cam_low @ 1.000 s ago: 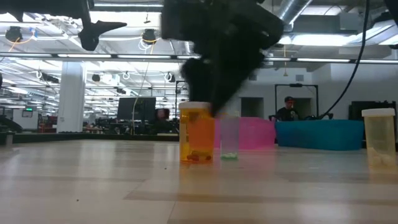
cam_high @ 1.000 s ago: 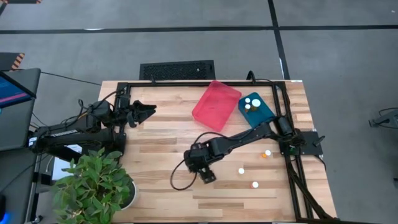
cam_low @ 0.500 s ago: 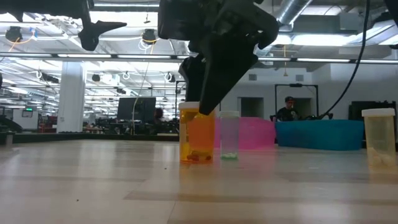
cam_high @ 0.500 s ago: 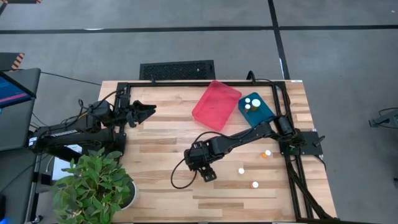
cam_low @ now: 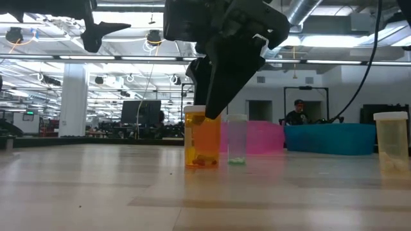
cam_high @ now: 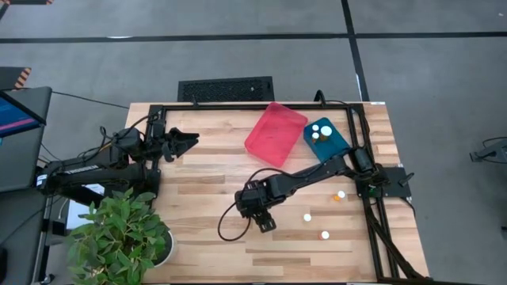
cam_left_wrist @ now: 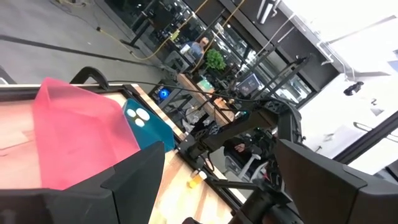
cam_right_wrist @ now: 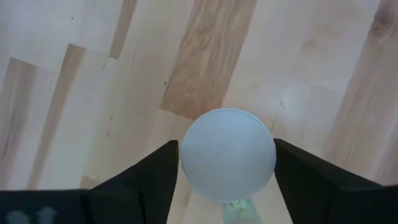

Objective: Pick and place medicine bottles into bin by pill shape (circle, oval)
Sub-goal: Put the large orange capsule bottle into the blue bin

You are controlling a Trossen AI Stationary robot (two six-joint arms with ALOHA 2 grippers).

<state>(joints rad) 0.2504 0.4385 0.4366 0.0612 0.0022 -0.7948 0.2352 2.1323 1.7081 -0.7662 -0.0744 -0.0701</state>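
An orange medicine bottle with a white cap stands upright on its base on the wooden table. My right gripper is above it, near the table's middle, pointing down. Its fingers are shut on the cap. From above, the gripper hides the bottle. A clear bottle stands just beyond the orange one. Three more bottles stand to the right. My left gripper waits open and empty at the far left, above the table. My right gripper pinches the orange bottle's white cap between its two fingers, one finger on each side of the cap's rim. The fingers come from above, pointing down. The bottle stands upright with its base on the table.
A pink tray and a blue tray holding white-capped bottles lie at the far right. A potted plant stands at the near left corner. A cable loop lies beside my right gripper. A person sits far behind the table.
My right gripper has closed on the orange bottle's cap and stayed in place. The bottle stays upright on the table.
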